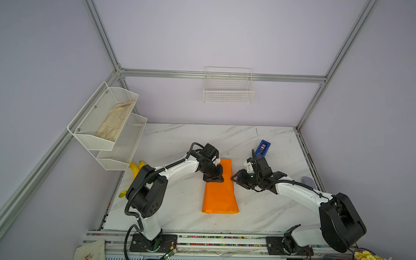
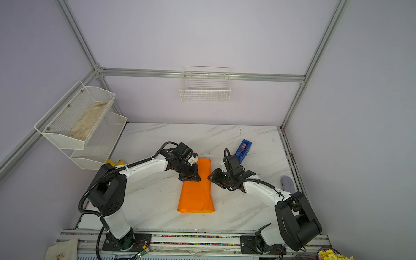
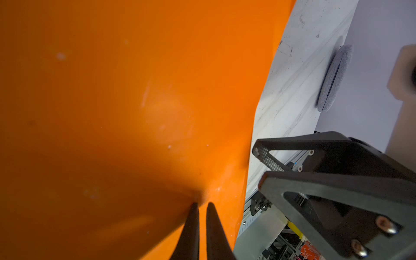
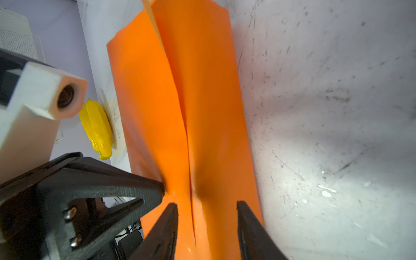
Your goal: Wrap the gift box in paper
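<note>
The orange paper (image 1: 220,195) (image 2: 196,194) lies folded over itself into a long strip on the marble table, with one edge overlapping along its length (image 4: 189,139). The gift box is hidden; no part of it shows. My left gripper (image 1: 214,178) (image 2: 191,176) (image 3: 201,203) is shut, its tips pressing down on the paper's upper surface near the far end. My right gripper (image 1: 233,179) (image 2: 209,177) (image 4: 206,202) is open at the strip's right edge, its two fingers straddling the overlapped seam just across from the left gripper.
A blue tape dispenser (image 1: 262,148) (image 2: 243,148) stands behind the right arm. Yellow bananas (image 1: 135,168) (image 4: 96,128) lie at the table's left edge under a white mesh shelf (image 1: 107,122). A grey pad (image 1: 307,181) (image 3: 335,76) lies at the right edge.
</note>
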